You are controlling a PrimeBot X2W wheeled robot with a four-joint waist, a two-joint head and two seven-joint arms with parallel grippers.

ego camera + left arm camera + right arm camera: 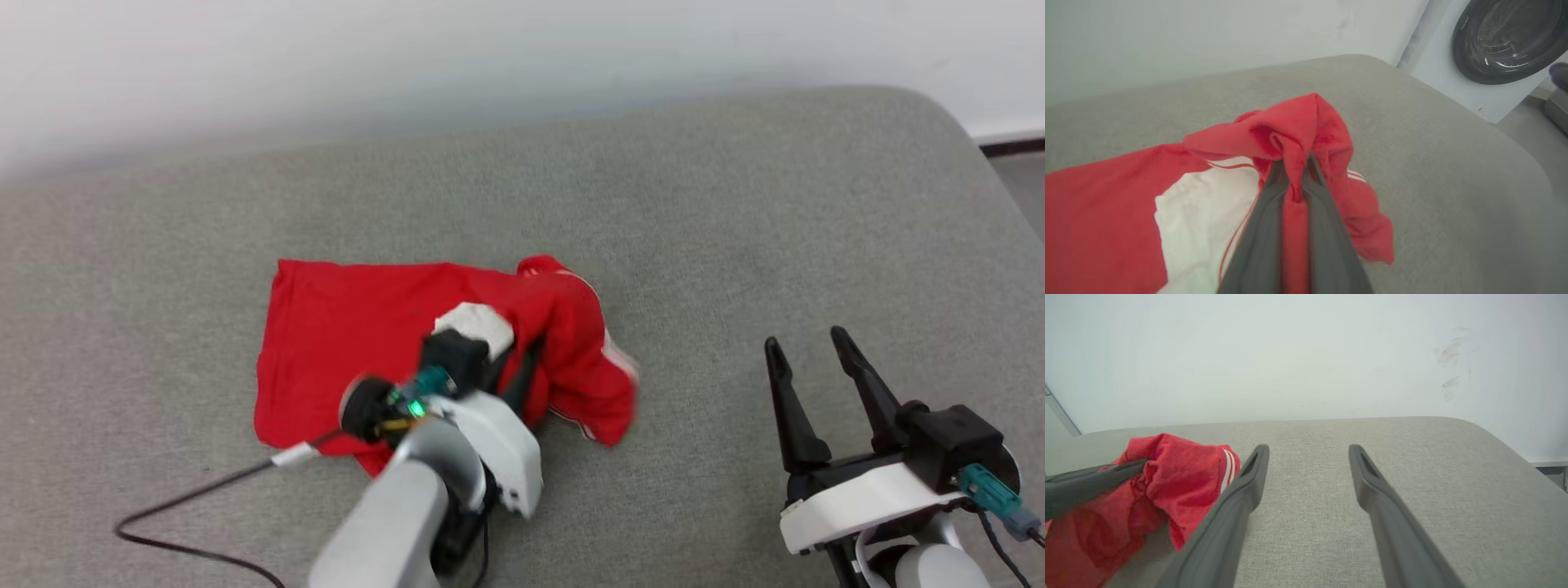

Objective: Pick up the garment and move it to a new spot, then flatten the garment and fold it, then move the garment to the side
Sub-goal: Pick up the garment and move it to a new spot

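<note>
Surface: grey upholstered pad (735, 204), carrying the garment and lying under both arms.
Far edge: runs along a pale wall (490, 49) across the top of the head view.
Right corner: rounded; past it are a strip of floor (1020, 180) and a dark skirting line.
Beyond the corner, left wrist view: a white appliance with a round dark door (1506, 36) stands off the pad.
Open room, right: bare fabric lies between the garment and the right end effector, and on toward the rounded corner.
Open room, far: a bare band lies between the garment and the wall.
Open room, left: bare fabric, crossed near the front by a thin black cable (196, 490).
Garment (351, 327): red T-shirt left of centre on the pad; its left part lies flat, its right part is bunched and raised.
White sleeve (1200, 212): lies below the raised fold, beside the left fingers.
Left end effector (1295, 167): closed on a red fold of the garment; fabric drapes over both fingertips.
Right end effector (807, 339): jaws spread wide, holding nothing, near the front right of the pad.
Garment to right end effector: apart, not touching; the bunched edge with white stripes (1227, 465) lies just left of its left finger in the right wrist view.
</note>
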